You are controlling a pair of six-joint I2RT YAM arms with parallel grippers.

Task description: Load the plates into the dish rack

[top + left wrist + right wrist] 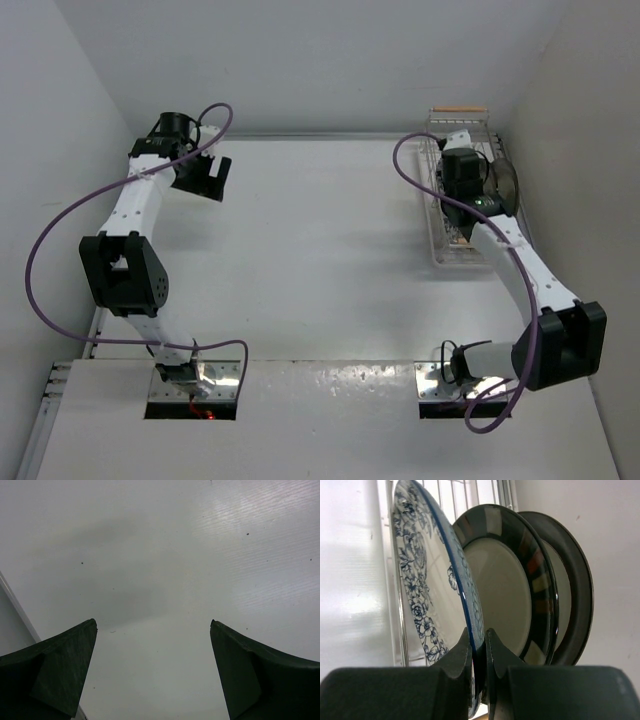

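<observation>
My right gripper (478, 635) is shut on the rim of the blue floral plate (427, 580), which stands on edge in the dish rack (445, 250). Behind it stand the plate with the dark brown patched rim (520, 580) and the plate with the grey-brown rim (575, 585), both upright. In the top view the right gripper (462, 170) is over the rack at the far right, and a dark plate edge (503, 180) shows beside it. My left gripper (205, 178) is open and empty at the far left; its fingers (65, 670) frame bare table.
The rack's white wires (400, 630) rise left of the floral plate, and its wooden handle (460, 109) lies at the far end. Walls close in on the left, back and right. A white strip (17, 610) crosses the left wrist view's left edge.
</observation>
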